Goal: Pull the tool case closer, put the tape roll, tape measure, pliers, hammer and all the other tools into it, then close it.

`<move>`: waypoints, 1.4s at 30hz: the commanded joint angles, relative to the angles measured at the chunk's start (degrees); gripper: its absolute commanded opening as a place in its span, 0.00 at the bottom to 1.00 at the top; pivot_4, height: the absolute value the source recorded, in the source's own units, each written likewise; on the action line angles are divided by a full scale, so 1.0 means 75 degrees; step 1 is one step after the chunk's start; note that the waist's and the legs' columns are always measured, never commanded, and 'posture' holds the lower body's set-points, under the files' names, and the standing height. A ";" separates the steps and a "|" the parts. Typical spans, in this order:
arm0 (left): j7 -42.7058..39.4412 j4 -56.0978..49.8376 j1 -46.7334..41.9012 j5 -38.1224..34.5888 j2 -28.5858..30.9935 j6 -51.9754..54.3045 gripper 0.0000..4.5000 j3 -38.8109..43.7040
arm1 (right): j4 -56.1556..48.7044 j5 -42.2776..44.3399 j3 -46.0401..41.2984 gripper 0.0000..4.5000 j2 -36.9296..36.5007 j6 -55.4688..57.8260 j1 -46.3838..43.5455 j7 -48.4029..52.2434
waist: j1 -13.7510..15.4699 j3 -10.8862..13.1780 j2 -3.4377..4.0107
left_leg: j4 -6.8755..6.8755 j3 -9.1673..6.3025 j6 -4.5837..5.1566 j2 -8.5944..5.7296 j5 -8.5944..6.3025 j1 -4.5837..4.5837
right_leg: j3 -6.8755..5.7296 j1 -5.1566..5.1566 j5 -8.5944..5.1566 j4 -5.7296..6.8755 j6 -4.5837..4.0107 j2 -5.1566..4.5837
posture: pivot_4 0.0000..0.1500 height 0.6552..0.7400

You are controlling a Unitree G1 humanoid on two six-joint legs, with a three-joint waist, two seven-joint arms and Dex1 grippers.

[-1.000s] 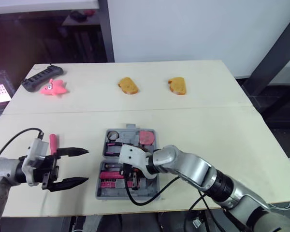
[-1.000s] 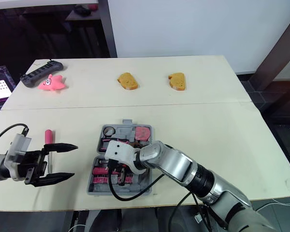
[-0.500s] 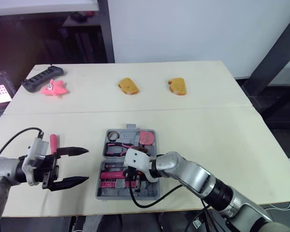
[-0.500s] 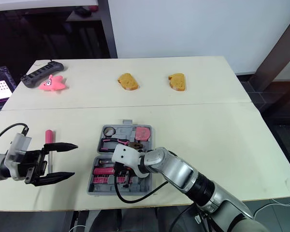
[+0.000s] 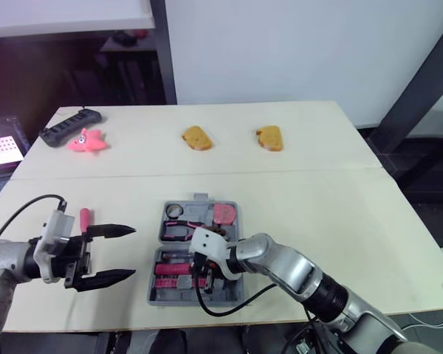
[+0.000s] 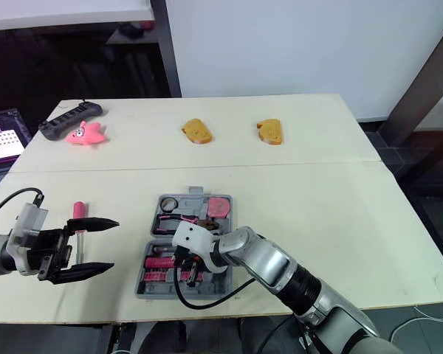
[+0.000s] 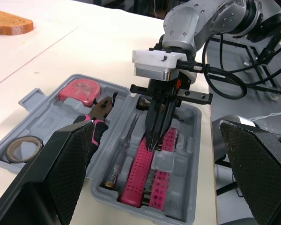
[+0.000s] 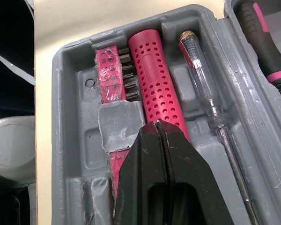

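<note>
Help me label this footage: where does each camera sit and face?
Head eyes: on the head, facing down over the table; both arms show.
Left wrist: low beside the tool case, facing the right gripper; own open fingers frame it.
Right wrist: above the case, facing down; own shut fingers.
Shared: all show the case.

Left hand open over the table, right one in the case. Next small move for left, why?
Probably shift the left hand over the pink-handled tool and lower onto it: the hand is open, and that tool lies on the table beside it, outside the tool case.
</note>
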 commanded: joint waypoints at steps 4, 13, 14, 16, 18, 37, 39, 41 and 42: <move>-0.0028 -0.0164 -0.0034 -0.0146 0.0088 -0.0009 1.00 0.0184 | 0.0038 -0.0019 -0.0244 0.01 -0.0190 -0.0281 0.0617 0.0181 | 0.0015 -0.0006 -0.0003 | 0.0001 0.0000 0.0000 0.0000 0.0000 -0.0007 | 0.0000 -0.0004 -0.0001 0.0000 0.0001 0.0000 | 1.00 1.00; 0.0121 0.0184 0.0040 0.0027 0.0006 -0.0174 1.00 0.0296 | -0.3241 0.1170 -0.2746 0.01 -0.0835 -0.0407 0.0511 0.0596 | 0.0014 0.0041 0.0004 | 0.0017 -0.0005 -0.0005 0.0000 0.0002 -0.0146 | 0.0000 -0.0141 0.0021 0.0017 0.0025 0.0002 | 1.00 1.00; 0.0181 0.0297 0.0092 0.0102 0.0004 -0.0253 1.00 0.0380 | -0.3663 0.1426 -0.3314 0.01 -0.1138 -0.0319 0.0755 0.0680 | 0.0025 0.0043 0.0008 | 0.0012 -0.0008 -0.0005 0.0000 0.0002 -0.0147 | -0.0002 -0.0143 0.0020 0.0017 0.0024 0.0002 | 1.00 1.00; 0.0391 0.0510 0.0267 0.0264 0.0036 -0.0336 1.00 0.0583 | -0.4123 0.1794 -0.4441 0.01 -0.1729 -0.0197 0.1515 0.0773 | 0.0085 0.0039 -0.0001 | 0.0007 -0.0009 -0.0003 0.0000 0.0002 -0.0152 | -0.0005 -0.0142 0.0019 0.0012 0.0024 0.0001 | 1.00 1.00; 0.0509 0.0727 0.0415 0.0380 0.0085 -0.0448 1.00 0.0795 | -0.4248 0.2018 -0.5361 0.06 -0.2198 -0.0312 0.2345 0.0884 | 0.0201 0.0040 -0.0007 | 0.0003 -0.0007 0.0013 -0.0001 -0.0009 -0.0154 | -0.0008 -0.0135 0.0016 -0.0009 0.0025 -0.0002 | 1.00 1.00; 0.0431 0.5688 0.0514 0.1417 0.1390 -0.2623 1.00 0.2454 | -0.0883 0.1531 -0.9633 0.99 -0.3097 -0.4516 0.6971 0.2285 | 0.0213 0.0116 -0.0052 | 0.0013 0.0040 0.0015 -0.0004 -0.0010 -0.0128 | 0.0027 -0.0118 0.0000 -0.0014 -0.0016 -0.0002 | 1.00 1.00; 0.0447 0.5680 0.0469 0.1423 0.1320 -0.2677 1.00 0.2402 | -0.0748 0.1491 -0.9524 0.99 -0.3076 -0.4628 0.6915 0.2225 | 0.0214 0.0116 -0.0052 | 0.0015 0.0040 0.0013 -0.0004 -0.0009 -0.0127 | 0.0027 -0.0116 0.0000 -0.0012 -0.0015 -0.0003 | 1.00 1.00; 0.0506 0.5566 0.0454 0.1386 0.1214 -0.2653 1.00 0.2395 | -0.0709 0.1459 -0.9416 0.99 -0.3046 -0.4687 0.6884 0.2156 | 0.0216 0.0116 -0.0053 | 0.0015 0.0039 0.0013 -0.0004 -0.0009 -0.0128 | 0.0027 -0.0114 0.0000 -0.0012 -0.0015 -0.0003 | 1.00 1.00; 0.0571 0.5456 0.0452 0.1361 0.1137 -0.2622 1.00 0.2402 | -0.0729 0.1455 -0.9352 0.99 -0.3021 -0.4687 0.6874 0.2120 | 0.0217 0.0116 -0.0052 | 0.0015 0.0039 0.0013 -0.0004 -0.0009 -0.0128 | 0.0027 -0.0114 0.0000 -0.0012 -0.0015 -0.0003 | 1.00 1.00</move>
